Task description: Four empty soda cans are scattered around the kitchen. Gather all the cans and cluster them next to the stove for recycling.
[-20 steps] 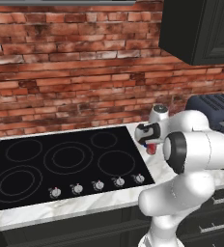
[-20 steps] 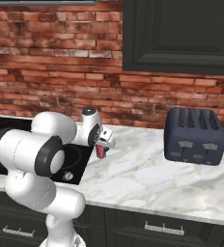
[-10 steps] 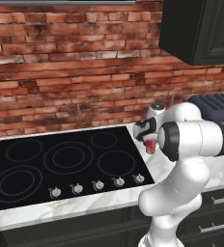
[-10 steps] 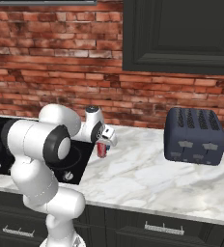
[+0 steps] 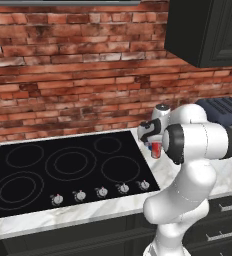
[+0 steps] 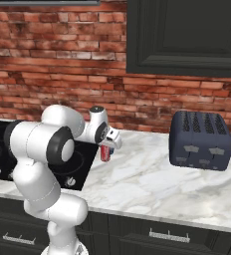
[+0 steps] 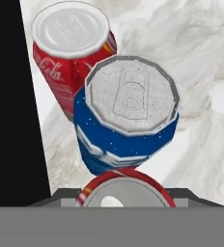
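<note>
In the hand view, a blue soda can (image 7: pixel 126 120) stands upright on the white marble counter, with a red soda can (image 7: pixel 73 46) touching it on the far side. A second red can (image 7: pixel 125 190) sits closest to the camera between the jaws, only its silver top and red rim showing. My gripper (image 5: pixel 156 145) (image 6: pixel 106 151) is shut on this red can (image 5: pixel 157 149) (image 6: pixel 105 154), low over the counter just right of the stove (image 5: pixel 68 170) (image 6: pixel 0 142) (image 7: pixel 12 120). The fingertips are visible on both sides of the can.
A dark blue toaster (image 6: pixel 201 139) (image 5: pixel 223 112) stands on the counter to the right. A black wall cabinet (image 6: pixel 187 35) hangs above it, and the brick wall runs behind. Bare marble (image 6: pixel 152 184) lies between the cans and the toaster.
The arm's elbow has swung and risen, while the hand and the red can have stayed at about the same spot beside the stove's right edge.
</note>
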